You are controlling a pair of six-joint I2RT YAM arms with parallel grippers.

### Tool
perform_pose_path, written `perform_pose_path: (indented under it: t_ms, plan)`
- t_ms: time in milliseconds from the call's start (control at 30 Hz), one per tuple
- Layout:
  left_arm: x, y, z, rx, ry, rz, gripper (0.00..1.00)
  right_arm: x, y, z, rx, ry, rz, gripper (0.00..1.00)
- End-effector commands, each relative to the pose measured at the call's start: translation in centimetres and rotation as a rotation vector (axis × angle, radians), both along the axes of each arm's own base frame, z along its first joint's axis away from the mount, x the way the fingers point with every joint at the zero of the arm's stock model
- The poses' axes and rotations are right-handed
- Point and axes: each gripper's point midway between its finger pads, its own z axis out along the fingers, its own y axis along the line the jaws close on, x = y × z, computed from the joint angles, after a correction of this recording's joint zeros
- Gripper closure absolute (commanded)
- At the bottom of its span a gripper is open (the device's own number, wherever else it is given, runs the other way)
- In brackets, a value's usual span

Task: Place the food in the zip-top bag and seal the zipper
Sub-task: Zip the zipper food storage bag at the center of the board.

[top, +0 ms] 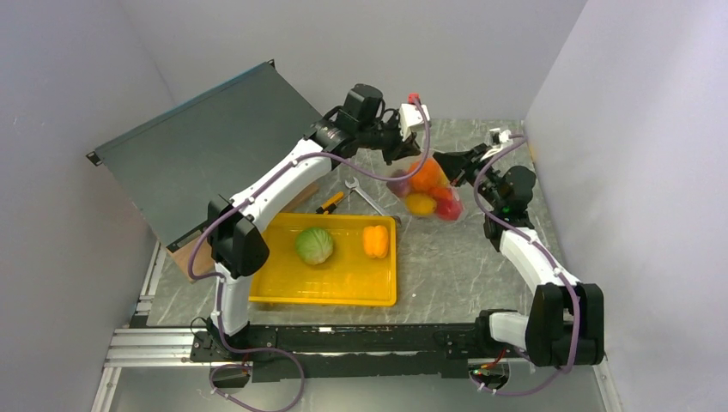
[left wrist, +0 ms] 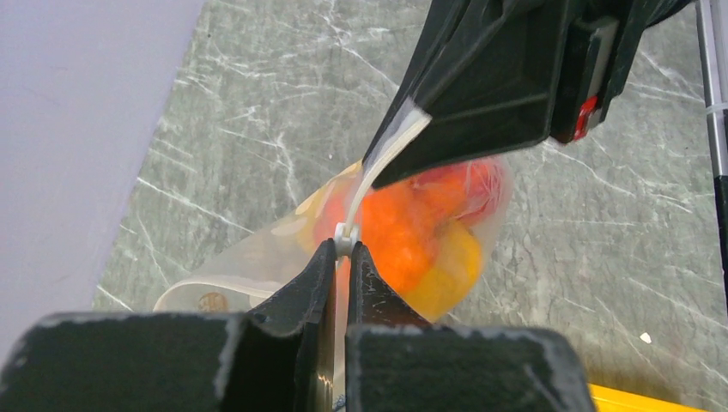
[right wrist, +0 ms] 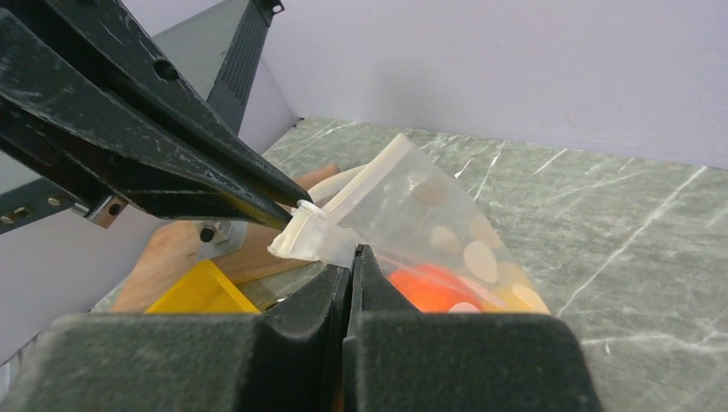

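The zip-top bag (top: 425, 194) hangs mouth-up over the counter (top: 464, 257), food (top: 429, 174) bulging its lower end. Its zipper (left wrist: 378, 163) runs between the grippers — left gripper (left wrist: 343, 249) and right gripper (right wrist: 352, 257) each have jaws clamped on that white strip.

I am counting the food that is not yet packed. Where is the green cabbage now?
In the top view, the green cabbage lies in the left half of the yellow tray, with the yellow-orange pepper to its right.
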Motion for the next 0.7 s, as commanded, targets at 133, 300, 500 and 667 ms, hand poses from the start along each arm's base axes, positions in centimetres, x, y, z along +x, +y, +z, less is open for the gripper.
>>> perform_pose_path:
  t_ms: [133, 300, 500, 667]
  plan:
    - [1.8, 4.8, -0.5, 0.096, -0.028, 0.137, 1.00, 0.5, -6.0, 4.2, 0.060, -0.118, -0.208, 1.00]
    - [1.4, 6.3, -1.3, 0.144, -0.024, 0.160, 1.00, 1.7, -8.0, 3.2, 0.049, -0.077, -0.290, 1.00]
    - [0.6, 7.6, -2.3, 0.191, -0.002, 0.173, 1.00, 2.4, -10.7, 2.1, 0.021, -0.046, -0.384, 1.00]
    - [0.1, 8.4, -3.2, 0.213, 0.027, 0.203, 1.00, 3.3, -12.6, 0.1, 0.024, 0.013, -0.438, 1.00]
